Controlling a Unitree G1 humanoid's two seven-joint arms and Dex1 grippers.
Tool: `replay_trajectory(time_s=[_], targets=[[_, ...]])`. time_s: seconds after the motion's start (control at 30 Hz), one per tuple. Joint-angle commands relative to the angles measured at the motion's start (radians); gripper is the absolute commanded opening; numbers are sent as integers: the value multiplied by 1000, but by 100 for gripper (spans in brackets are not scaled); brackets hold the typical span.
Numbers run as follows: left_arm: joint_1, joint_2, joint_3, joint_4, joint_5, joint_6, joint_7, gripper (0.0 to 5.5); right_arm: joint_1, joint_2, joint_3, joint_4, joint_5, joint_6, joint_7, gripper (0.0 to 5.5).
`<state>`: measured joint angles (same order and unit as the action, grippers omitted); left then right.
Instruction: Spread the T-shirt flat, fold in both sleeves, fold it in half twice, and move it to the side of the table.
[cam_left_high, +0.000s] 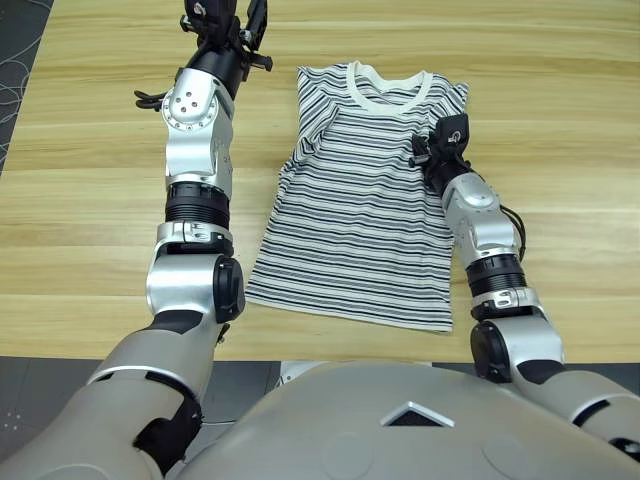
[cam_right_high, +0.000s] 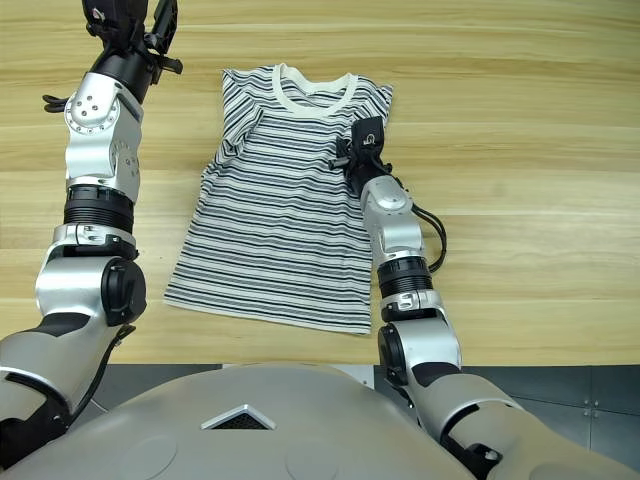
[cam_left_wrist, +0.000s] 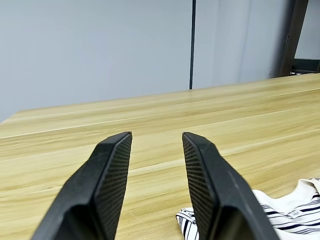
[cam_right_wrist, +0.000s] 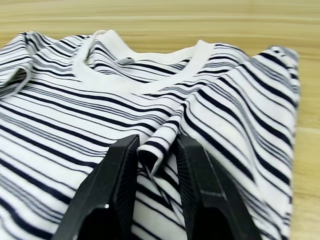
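The T-shirt (cam_left_high: 350, 220), black-and-white striped with a white collar (cam_left_high: 390, 88), lies face up in the middle of the wooden table (cam_left_high: 90, 210), its sleeves tucked in along the sides. My right gripper (cam_right_wrist: 156, 142) rests on the shirt's right shoulder area just below the collar, part open around a small raised fold of the striped cloth (cam_right_wrist: 152, 152). My left gripper (cam_left_wrist: 155, 137) is held up above the table, off the shirt's left shoulder, open with nothing between its fingers. A corner of the shirt (cam_left_wrist: 280, 215) shows beneath it.
Bare wood lies on both sides of the shirt and beyond the collar. The table's near edge (cam_left_high: 350, 345) runs just below the shirt's hem. A grey wall (cam_left_wrist: 100, 50) stands behind the table's far end.
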<state>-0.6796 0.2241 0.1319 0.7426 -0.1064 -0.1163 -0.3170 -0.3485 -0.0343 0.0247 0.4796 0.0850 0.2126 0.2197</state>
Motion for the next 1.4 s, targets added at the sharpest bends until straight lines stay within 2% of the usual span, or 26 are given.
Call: replay_trajectory(time_s=[0.03,0.17,0.27,0.4,0.53,0.63,0.73,0.87,0.93,1.17,1.33,1.4], targets=[[-13,3,-2,11,5,4,12,188,33,-23,29,-99,15,64,69,129],[-13,0,-5,13,7,1,16,188,59,-82,67,-212,-35,35,105,129],[-12,-1,-8,11,7,0,16,188,72,-118,49,-310,-28,17,121,129],[24,7,-5,-27,-1,2,5,188,66,-154,-95,-502,181,-6,223,129],[126,15,0,-112,-34,7,-57,188,84,-249,-235,-578,420,133,344,129],[356,55,-6,-380,-151,112,-226,188,219,-398,-233,-545,446,269,468,129],[655,172,5,-648,-309,291,-438,188,476,-563,-183,-591,483,272,786,129],[896,304,124,-809,-487,469,-587,188,696,-641,-185,-613,550,312,987,129],[971,350,173,-812,-539,550,-617,188,753,-668,-172,-615,524,319,995,129],[1241,447,178,-888,-490,609,-662,188,880,-711,-159,-724,498,430,896,129],[1299,457,113,-966,-452,660,-637,188,882,-721,-143,-811,518,538,825,217],[1295,458,107,-973,-443,674,-626,188,901,-737,-150,-847,535,564,827,217]])
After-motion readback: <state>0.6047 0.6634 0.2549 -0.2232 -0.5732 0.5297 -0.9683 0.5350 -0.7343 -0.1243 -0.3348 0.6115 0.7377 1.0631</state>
